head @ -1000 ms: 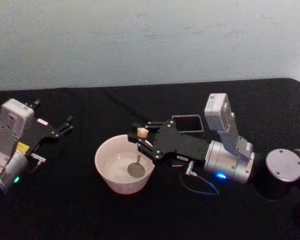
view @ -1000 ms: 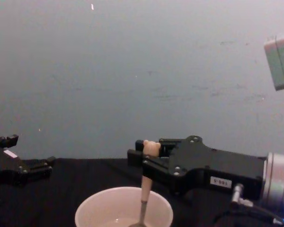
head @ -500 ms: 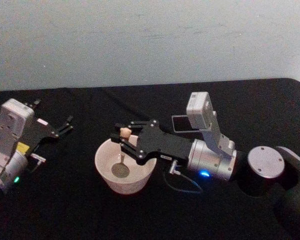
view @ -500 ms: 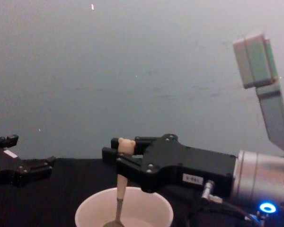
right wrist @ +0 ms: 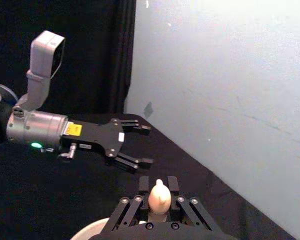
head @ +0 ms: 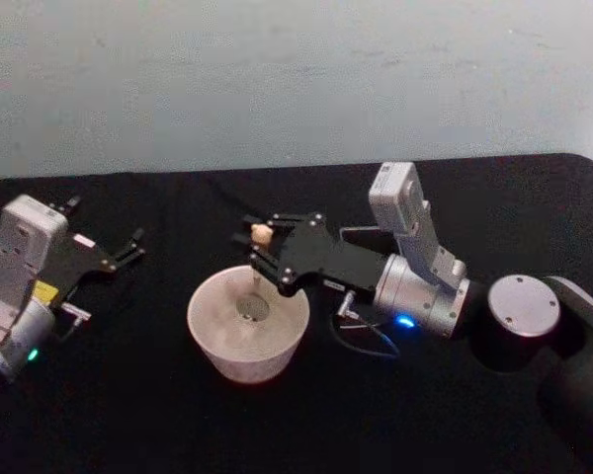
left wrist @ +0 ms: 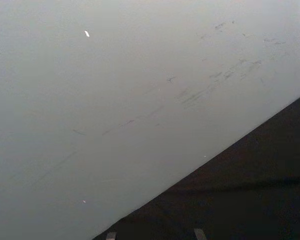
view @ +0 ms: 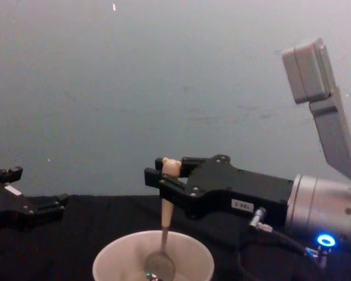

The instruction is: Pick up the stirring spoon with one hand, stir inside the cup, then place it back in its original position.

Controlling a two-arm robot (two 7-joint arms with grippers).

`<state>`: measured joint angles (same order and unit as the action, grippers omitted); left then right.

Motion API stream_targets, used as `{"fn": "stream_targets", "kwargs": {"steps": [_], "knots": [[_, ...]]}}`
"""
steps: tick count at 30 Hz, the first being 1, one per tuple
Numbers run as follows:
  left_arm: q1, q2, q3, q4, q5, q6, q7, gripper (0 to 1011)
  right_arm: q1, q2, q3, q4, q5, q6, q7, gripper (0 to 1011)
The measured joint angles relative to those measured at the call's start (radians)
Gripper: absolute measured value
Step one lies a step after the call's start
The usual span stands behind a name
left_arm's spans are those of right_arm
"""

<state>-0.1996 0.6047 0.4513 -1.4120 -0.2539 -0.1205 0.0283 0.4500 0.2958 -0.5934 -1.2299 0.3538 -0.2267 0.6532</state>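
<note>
Right gripper (head: 260,247) reaching in from right, hovering over far side of cup (head: 239,360), fingers pinching stirring spoon (view: 165,218) just under bear head. Spoon hanging nearly upright, leaning slightly: tiny beige bear head poking above fingers, beige handle narrowing into thin metal neck, shiny round bowl dipping inside cup. Cup sitting on black table (head: 128,415): wide, round, cream-white, thick plain rim. Left gripper (head: 104,225) lying at table's left side, well apart, fingers spread.
</note>
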Motion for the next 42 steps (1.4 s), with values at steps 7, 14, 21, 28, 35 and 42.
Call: {"fn": "stream_targets", "kwargs": {"steps": [7, 14, 21, 28, 35, 42], "knots": [[0.0, 0.0, 0.0, 0.0, 0.0, 0.0, 0.0, 1001, -0.01, 0.009, 0.013, -0.012, -0.007, -0.004, -0.004, 215], [0.0, 0.0, 0.0, 0.0, 0.0, 0.0, 0.0, 1001, -0.035, 0.035, 0.025, -0.046, -0.008, 0.001, -0.004, 215], [0.0, 0.0, 0.0, 0.0, 0.0, 0.0, 0.0, 1001, -0.071, 0.066, 0.025, -0.095, 0.002, 0.014, 0.017, 215], [0.0, 0.0, 0.0, 0.0, 0.0, 0.0, 0.0, 1001, -0.086, 0.072, 0.002, -0.125, 0.015, 0.018, 0.049, 215], [0.0, 0.0, 0.0, 0.0, 0.0, 0.0, 0.0, 1001, -0.067, 0.047, -0.022, -0.107, 0.008, 0.008, 0.055, 215], [0.0, 0.0, 0.0, 0.0, 0.0, 0.0, 0.0, 1001, -0.035, 0.015, -0.026, -0.067, 0.003, 0.003, 0.041, 215]]}}
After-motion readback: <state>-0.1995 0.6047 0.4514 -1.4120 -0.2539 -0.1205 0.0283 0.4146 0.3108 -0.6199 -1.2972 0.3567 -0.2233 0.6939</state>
